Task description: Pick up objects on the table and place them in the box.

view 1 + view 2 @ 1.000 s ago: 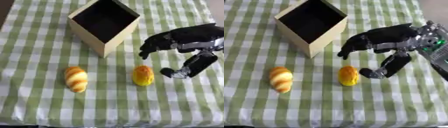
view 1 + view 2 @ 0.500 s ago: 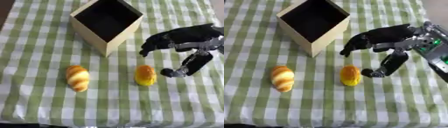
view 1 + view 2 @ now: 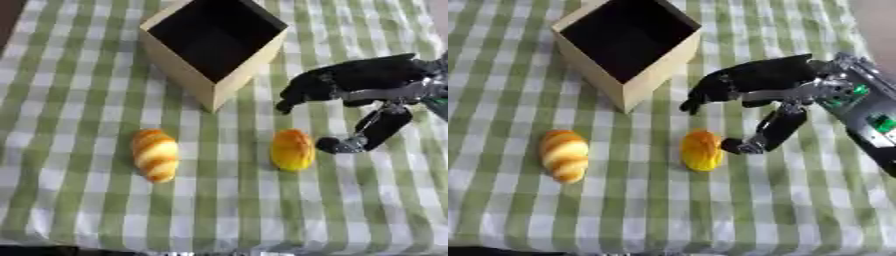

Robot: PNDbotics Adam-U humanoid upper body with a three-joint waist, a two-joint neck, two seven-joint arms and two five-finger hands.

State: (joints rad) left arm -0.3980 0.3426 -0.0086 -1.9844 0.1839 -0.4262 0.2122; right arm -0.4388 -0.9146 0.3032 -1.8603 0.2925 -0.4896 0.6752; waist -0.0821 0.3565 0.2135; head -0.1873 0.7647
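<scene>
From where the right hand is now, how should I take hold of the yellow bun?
Grip the yellow bun across its round body, coming from its right and above. It lies flat, with no clear long axis. The right hand already has its thumb beside the bun's right flank and fingers above, so closing there probably suffices.

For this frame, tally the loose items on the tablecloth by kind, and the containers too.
Striped croissant-like pastry: 1
Yellow-orange rounded item: 1
Open box: 1
Total: 3
</scene>
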